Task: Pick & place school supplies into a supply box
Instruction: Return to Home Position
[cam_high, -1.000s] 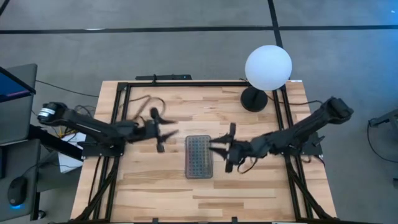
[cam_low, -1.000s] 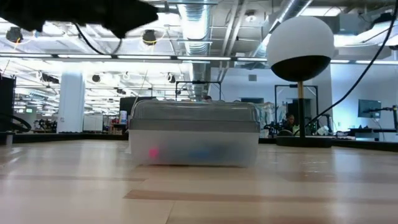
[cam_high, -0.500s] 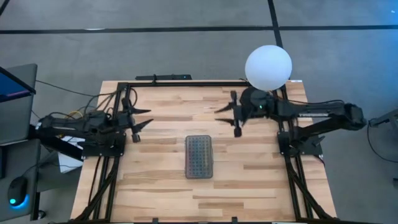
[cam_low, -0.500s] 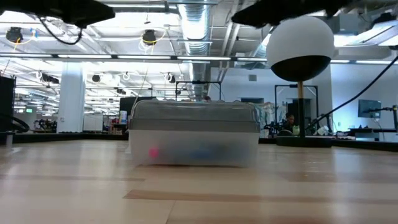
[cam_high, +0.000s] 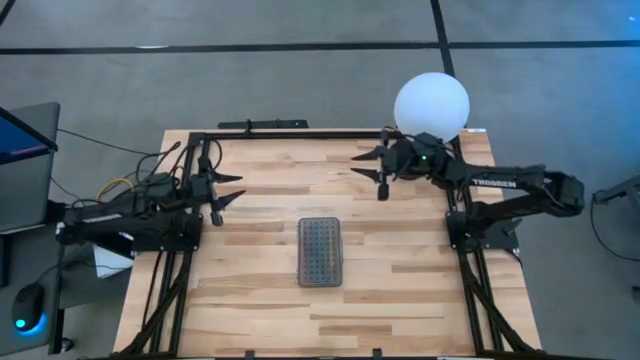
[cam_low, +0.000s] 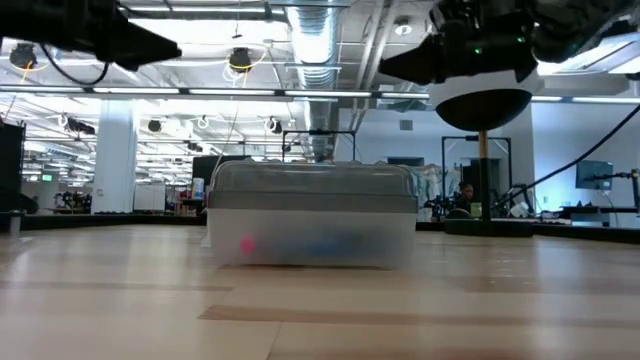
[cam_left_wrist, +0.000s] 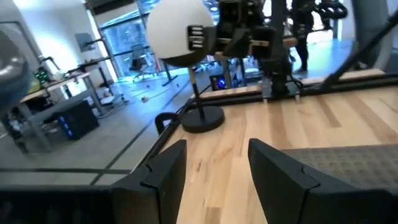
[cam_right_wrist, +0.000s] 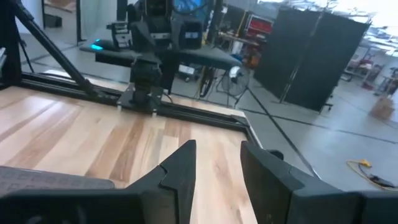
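The supply box (cam_high: 320, 252) lies at the table's middle, its grey dotted lid (cam_left_wrist: 348, 163) down. Through its clear wall (cam_low: 312, 240) blurred pink (cam_low: 246, 245) and blue (cam_low: 330, 245) school supplies show inside. My left gripper (cam_high: 228, 190) hangs open above the table's left side, pointing level past the far side of the box with nothing between its fingers (cam_left_wrist: 168, 174). My right gripper (cam_high: 365, 165) hangs open near the far right, beside the lamp, also with nothing between its fingers (cam_right_wrist: 180, 165). Both are well clear of the box.
A white globe lamp (cam_high: 431, 108) on a black base stands at the far right corner, close behind my right gripper. Black frame rails (cam_high: 300, 135) run along the table's far, left and right sides. Bare wood (cam_high: 330, 320) lies in front of the box.
Both grippers have drawn back from the box, staying open. My left one has gone toward the table's left edge. My right one has swung toward the far edge, up beside the lamp, rolling as it went. The box has stayed where it was.
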